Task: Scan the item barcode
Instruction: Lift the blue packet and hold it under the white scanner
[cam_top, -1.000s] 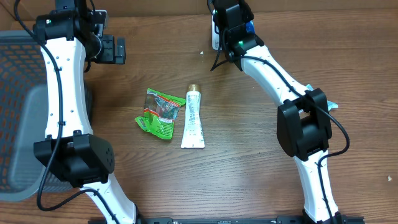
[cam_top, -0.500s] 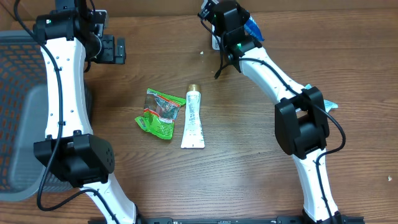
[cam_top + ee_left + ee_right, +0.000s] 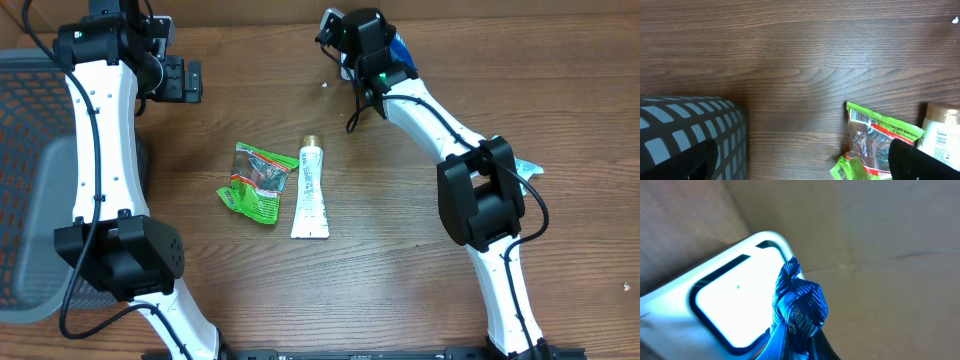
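Observation:
My right gripper (image 3: 384,46) is shut on a crumpled blue packet (image 3: 799,305), which also shows beside the wrist in the overhead view (image 3: 401,46). In the right wrist view the packet hangs just in front of the white scanner (image 3: 735,300) and its bright window. From overhead the scanner (image 3: 346,70) is mostly hidden under the wrist at the table's far edge. My left gripper (image 3: 185,80) stands open and empty at the far left, well above the table.
A green snack packet (image 3: 257,182) and a white tube (image 3: 311,190) lie side by side mid-table; both also show at the lower right of the left wrist view (image 3: 875,145) (image 3: 940,135). A grey mesh basket (image 3: 30,180) stands at the left edge.
The right wrist has shifted a little to the left and turned, carrying the blue packet closer over the scanner. The left arm has not moved.

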Controlling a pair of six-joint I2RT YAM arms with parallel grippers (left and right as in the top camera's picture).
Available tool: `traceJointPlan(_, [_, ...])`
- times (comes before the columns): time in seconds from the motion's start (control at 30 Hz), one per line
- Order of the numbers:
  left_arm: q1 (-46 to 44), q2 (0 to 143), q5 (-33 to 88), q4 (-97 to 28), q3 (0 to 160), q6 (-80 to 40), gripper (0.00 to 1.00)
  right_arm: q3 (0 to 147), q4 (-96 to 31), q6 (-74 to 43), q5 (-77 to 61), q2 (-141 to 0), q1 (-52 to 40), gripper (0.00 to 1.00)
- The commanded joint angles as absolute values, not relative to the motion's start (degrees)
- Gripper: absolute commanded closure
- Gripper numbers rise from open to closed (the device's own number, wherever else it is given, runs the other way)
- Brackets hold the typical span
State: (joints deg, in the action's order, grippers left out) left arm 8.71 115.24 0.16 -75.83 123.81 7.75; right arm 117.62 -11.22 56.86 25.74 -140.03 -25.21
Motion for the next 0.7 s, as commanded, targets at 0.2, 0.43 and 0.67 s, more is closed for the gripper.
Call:
traceJointPlan(0.2, [8.6,113.3,-0.1,-75.9,124.8,9.0,0.0,117.3,-10.8,57.3,26.2,-141.0,-25.2,0.96])
traceJointPlan(0.43, [8.6,113.3,-0.1,-75.9,124.8,9.0,0.0,117.3,-10.8,57.0,26.5,-140.6,-25.5,0.96])
traceJointPlan(0.67, [8.6,113.3,-0.1,-75.9,124.8,9.0,0.0,117.3,-10.7,56.8,26.9,-138.0,-25.9,0.96])
